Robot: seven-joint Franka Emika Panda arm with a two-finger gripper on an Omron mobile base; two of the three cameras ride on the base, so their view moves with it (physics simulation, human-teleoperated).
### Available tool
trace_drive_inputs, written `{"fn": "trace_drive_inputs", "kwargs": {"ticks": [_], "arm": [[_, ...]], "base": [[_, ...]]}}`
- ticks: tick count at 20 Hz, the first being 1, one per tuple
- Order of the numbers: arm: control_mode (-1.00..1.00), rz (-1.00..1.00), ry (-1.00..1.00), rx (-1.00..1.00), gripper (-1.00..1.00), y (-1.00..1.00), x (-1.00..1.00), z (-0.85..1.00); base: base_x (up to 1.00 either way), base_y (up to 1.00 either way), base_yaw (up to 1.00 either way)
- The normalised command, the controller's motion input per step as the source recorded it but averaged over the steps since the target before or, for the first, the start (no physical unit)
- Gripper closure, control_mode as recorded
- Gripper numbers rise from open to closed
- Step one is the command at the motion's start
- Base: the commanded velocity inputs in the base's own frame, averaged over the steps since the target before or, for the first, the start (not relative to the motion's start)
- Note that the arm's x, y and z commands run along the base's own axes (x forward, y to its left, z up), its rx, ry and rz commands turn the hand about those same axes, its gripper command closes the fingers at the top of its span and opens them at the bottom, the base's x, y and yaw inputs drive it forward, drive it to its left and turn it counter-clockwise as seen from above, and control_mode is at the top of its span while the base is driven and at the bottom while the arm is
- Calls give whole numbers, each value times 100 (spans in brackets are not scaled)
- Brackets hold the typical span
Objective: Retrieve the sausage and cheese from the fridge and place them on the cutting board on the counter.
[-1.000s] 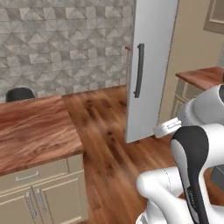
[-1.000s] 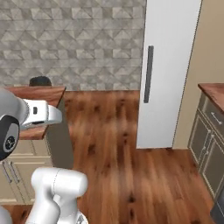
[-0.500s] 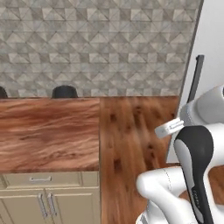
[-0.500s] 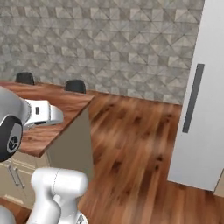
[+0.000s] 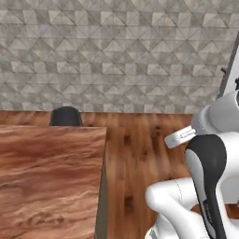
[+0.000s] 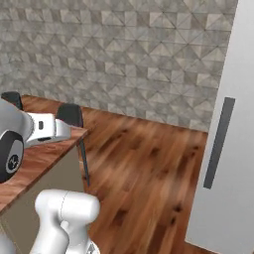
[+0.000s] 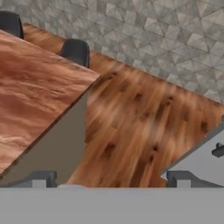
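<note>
Fridge (image 6: pixel 225 149) door is shut beside me, so I should face its dark handle (image 6: pixel 219 143) squarely, my claw (image 7: pixel 109 179) spread wide and empty.

- The arm (image 5: pixel 205 186) rises folded at the lower right of the left base view, its dark-jointed upper link bent back over the white base link.
- In the right base view, the wrist (image 6: pixel 44 130) reaches out level.
- The gripper (image 7: pixel 109 178) holds nothing, fingertips set wide apart; it seems to point forward and slightly down.
</note>
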Motion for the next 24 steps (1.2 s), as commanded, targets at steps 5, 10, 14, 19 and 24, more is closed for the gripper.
{"fn": "trace_drive_inputs", "kwargs": {"ticks": [5,10,14,19,24], "arm": [[100,0,0,0,-100,0,0,0],[100,0,0,0,-100,0,0,0],[100,0,0,0,-100,0,0,0],[100,0,0,0,-100,0,0,0],[100,0,0,0,-100,0,0,0]], "base": [[100,-75,3],[100,-47,-3],[100,-1,-24],[77,0,-60],[91,15,-59]]}}
